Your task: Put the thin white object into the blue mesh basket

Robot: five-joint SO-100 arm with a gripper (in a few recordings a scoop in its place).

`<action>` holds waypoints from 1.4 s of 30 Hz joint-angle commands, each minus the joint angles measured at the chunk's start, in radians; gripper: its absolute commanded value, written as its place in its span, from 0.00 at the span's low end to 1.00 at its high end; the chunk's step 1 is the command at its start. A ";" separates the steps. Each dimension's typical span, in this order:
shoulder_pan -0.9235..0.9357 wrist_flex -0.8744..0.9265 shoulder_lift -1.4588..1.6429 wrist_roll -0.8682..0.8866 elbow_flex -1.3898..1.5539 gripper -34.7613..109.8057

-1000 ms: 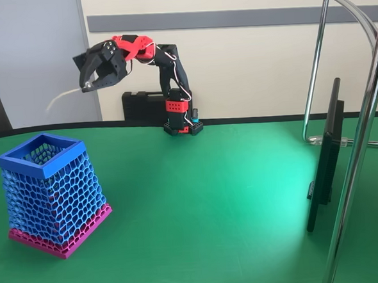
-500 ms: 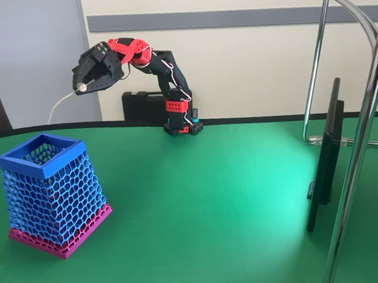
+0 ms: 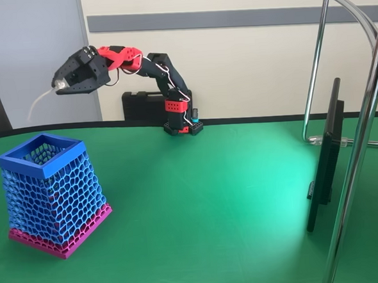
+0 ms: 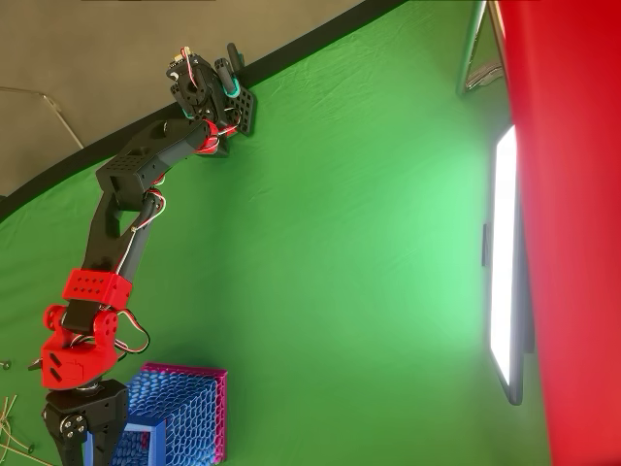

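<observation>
While the black and red arm reaches out to the left in the fixed view, its black two-finger gripper point(image 3: 58, 87) hangs high above the green cloth table point(image 3: 205, 198), slightly open, with one end of the thin whitish flexible strand point(image 3: 39, 101) still between its fingertips. The strand leaves the fingertips at their left tip and curves down and to the left, its free end dangling in the air against the grey wall panel, touching nothing else. It hangs above the tapered square basket of blue honeycomb mesh with a solid blue rim and magenta-pink base point(image 3: 51, 191), well clear of the rim.

The basket stands on the table at the left of the fixed view, tilted slightly. In the overhead view the basket point(image 4: 179, 408) shows at the bottom left, and the gripper point(image 4: 73, 427) overlaps its left side; the fingertips themselves fall at the frame's lower edge and the strand cannot be made out there.

A dark flat screen on a stand point(image 3: 326, 155) stands at the right, beside chrome tubing point(image 3: 362, 144).
</observation>
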 commanded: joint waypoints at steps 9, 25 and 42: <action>-0.028 -0.072 0.012 0.041 0.064 0.40; -0.080 -0.109 0.048 0.245 0.290 0.45; -0.189 -0.144 0.250 0.267 0.561 0.45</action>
